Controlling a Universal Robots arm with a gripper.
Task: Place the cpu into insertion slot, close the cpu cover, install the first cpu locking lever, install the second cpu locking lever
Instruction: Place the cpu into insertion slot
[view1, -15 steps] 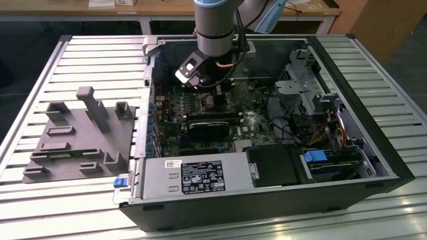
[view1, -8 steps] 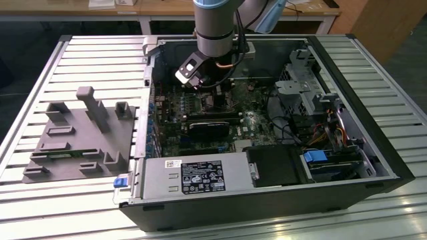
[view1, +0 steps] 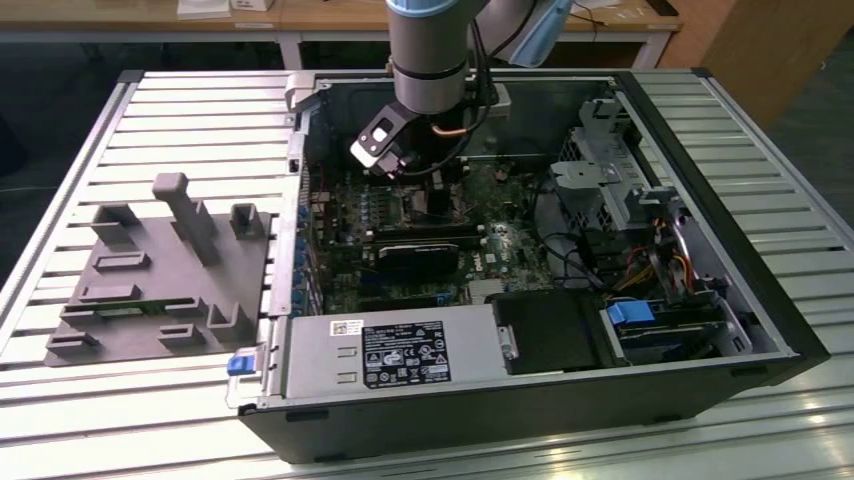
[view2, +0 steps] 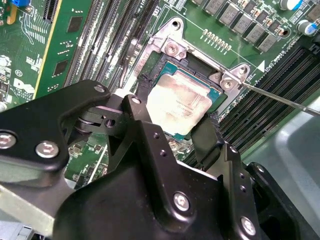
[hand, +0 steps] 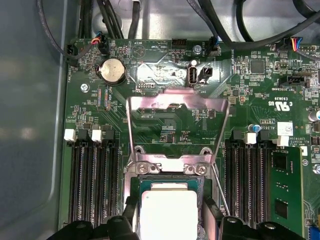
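The claw (view2: 175, 110) pinches the cpu (view2: 181, 100) by opposite edges to seat it squarely in the insertion slot (view2: 168, 48); the cpu cover (hand: 177, 99) stands flipped back for access.

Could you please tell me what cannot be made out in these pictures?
1. Part of the slot: second wrist view, covered by the gripper.
2. One edge of the cpu: first wrist view, cut off by the frame.
3. The far end of the lever: second wrist view, runs off the frame.
4. The slot again: exterior view, the arm stands in front of it.
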